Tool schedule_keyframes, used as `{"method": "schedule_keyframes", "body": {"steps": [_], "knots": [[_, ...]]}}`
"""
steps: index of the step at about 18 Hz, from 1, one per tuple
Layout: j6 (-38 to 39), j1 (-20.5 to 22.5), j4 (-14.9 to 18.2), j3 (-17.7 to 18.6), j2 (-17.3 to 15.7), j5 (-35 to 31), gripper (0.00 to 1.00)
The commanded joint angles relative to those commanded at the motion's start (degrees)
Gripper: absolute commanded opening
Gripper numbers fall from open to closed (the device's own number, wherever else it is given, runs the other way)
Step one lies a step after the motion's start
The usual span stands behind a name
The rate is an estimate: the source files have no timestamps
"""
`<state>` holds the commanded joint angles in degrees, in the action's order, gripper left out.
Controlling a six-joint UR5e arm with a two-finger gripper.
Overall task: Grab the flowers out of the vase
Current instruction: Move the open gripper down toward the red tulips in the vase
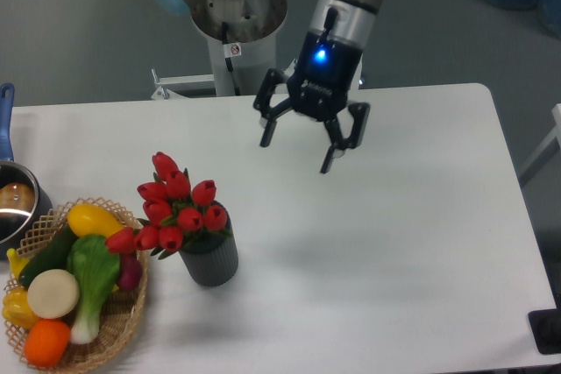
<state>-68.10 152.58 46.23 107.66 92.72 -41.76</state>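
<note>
A white worktop (394, 243) with rounded corners. A dark grey ribbed vase (211, 258) stands on its front left part. Just left of it, apart from it, sits a woven basket (123, 326) of produce. A steel pot (16, 208) with a blue handle stands at the left edge.

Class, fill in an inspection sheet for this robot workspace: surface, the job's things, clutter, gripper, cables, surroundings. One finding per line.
Surface: white table, matte, rounded corners.
Job's things: flowers, red tulips, standing in the vase, dark grey and upright.
Clutter: wicker basket of produce left of the vase; steel pot at the left edge.
Gripper: gripper open, empty, above the table, apart from the flowers.
Cables: a black cable behind the table.
Surroundings: grey floor; robot base behind the table.
</note>
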Motion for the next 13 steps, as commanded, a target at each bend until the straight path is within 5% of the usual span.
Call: {"method": "schedule_keyframes", "body": {"steps": [13], "knots": [[-7.6, -2.4, -0.1, 6.8, 3.4, 9.8, 1.00]]}}
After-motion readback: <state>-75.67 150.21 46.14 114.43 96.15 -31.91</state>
